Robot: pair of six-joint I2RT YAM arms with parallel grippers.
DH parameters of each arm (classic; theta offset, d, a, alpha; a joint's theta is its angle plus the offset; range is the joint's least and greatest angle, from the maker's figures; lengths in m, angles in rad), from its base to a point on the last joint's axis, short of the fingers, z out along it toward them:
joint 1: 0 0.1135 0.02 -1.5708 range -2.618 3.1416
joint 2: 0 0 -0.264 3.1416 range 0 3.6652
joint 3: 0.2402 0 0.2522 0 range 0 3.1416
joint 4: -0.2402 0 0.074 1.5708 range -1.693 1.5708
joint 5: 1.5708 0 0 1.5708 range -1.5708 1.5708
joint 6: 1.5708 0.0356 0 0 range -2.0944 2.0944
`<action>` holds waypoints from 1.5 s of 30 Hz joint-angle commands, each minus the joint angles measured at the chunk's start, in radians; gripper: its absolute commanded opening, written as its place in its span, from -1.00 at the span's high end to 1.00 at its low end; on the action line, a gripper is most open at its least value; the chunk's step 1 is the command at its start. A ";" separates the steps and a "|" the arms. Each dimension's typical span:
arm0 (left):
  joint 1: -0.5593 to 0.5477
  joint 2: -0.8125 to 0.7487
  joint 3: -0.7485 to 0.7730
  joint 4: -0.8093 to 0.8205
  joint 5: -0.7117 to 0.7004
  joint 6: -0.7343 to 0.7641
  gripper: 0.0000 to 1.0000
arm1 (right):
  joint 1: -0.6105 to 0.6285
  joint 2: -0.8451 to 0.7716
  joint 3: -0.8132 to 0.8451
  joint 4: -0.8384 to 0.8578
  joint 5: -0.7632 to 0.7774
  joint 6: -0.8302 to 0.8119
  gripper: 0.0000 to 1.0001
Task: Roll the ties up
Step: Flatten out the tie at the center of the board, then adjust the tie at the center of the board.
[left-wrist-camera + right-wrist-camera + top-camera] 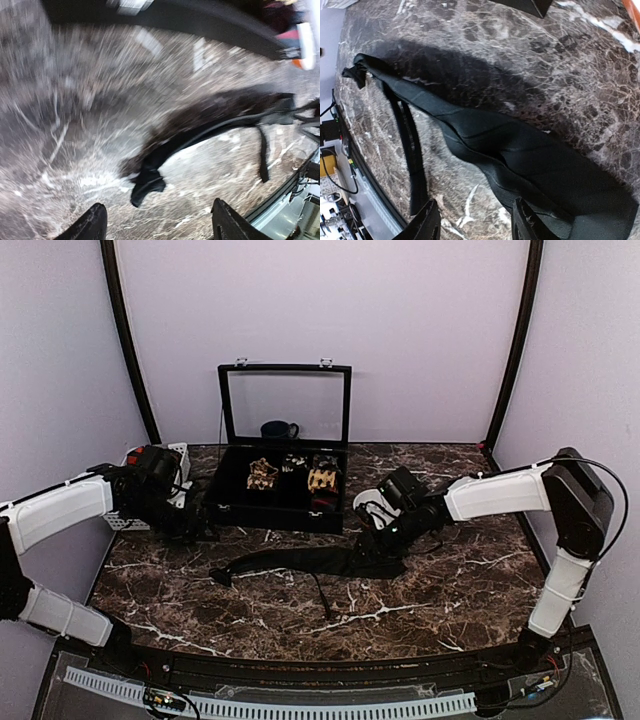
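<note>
A plain black tie (300, 561) lies stretched across the marble table, narrow end (220, 578) at the left and wide end under my right gripper. My left gripper (198, 528) is open and empty, just behind the narrow end. The blurred left wrist view shows that folded narrow end (146, 182) ahead of the spread fingers (89, 226). My right gripper (385, 538) is open over the wide part (530, 160), with one finger (529, 223) above the tie's edge and nothing gripped. Rolled tan (262, 475), black-white (295, 464) and red (322, 502) ties sit in the case.
The black hinged case (285, 515) stands open behind the tie, glass lid upright. A dark mug (279, 428) sits behind it. A white basket (178, 454) is at the far left. A narrow black strip (412, 150) trails from the tie toward the table's near edge (322, 596).
</note>
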 commanded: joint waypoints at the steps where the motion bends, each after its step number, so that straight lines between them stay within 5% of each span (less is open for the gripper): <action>1: 0.003 -0.077 0.013 0.016 0.020 0.100 -0.48 | -0.001 0.034 0.008 -0.016 0.038 -0.011 0.06; 9: -0.025 -0.066 -0.067 0.126 0.185 0.136 -0.31 | -0.072 -0.022 -0.106 -0.154 0.069 -0.103 0.15; 20: -0.157 0.039 -0.091 0.181 0.101 0.052 -0.05 | -0.147 -0.140 -0.068 -0.293 0.101 -0.145 0.23; 26: -0.159 0.055 -0.107 0.174 0.043 0.021 0.04 | 0.004 -0.228 -0.018 -0.139 0.052 -0.035 -0.01; 34: -0.160 0.034 -0.111 0.185 0.033 -0.075 0.01 | 0.248 -0.138 0.003 0.013 0.155 0.047 -0.30; 45: -0.160 -0.091 -0.168 0.152 -0.016 -0.128 -0.13 | 0.428 0.035 0.018 0.020 0.307 0.100 -0.36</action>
